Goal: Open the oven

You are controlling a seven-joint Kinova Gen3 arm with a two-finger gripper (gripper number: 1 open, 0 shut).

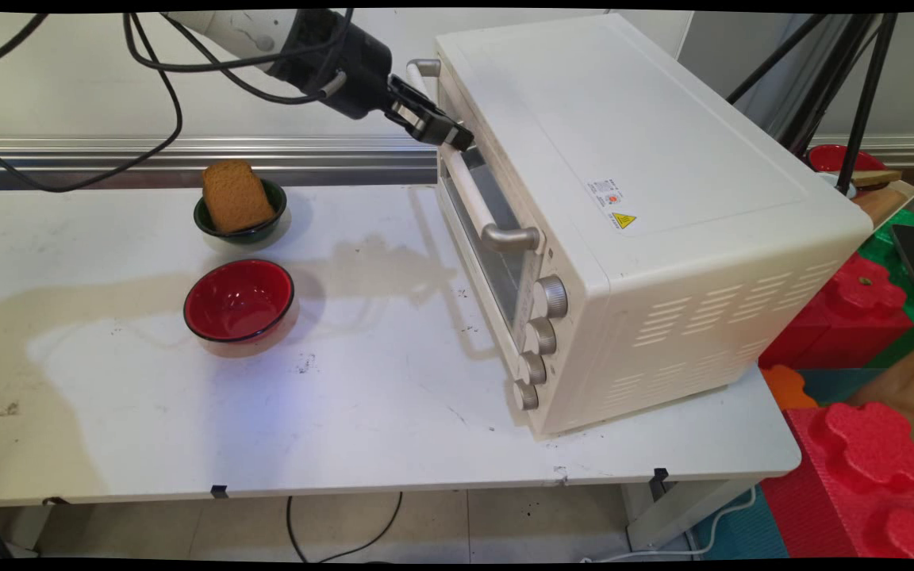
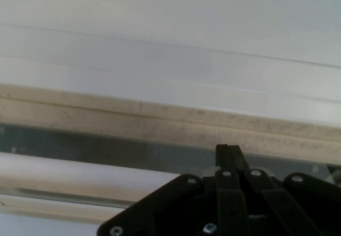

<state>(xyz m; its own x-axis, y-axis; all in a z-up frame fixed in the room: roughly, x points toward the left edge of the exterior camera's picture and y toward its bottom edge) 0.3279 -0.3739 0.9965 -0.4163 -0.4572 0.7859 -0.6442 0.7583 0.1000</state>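
a red bowl sits nearest the desk's front edge, left of centre, with nothing in it. just behind it, toward the back edge, a dark green bowl holds a slice of brown bread that leans upright and rises above its rim. a cream toaster oven takes up the desk's right side, its door facing left, four knobs running down the near end of its front. the claw reaches in from the upper left and sits over the cream door handle, near the middle of its length. in the hand view the fingers appear together, reaching across the handle, their tips in the gap between handle and door; they grip nothing that shows. both bowls lie well apart from the claw, to its left.
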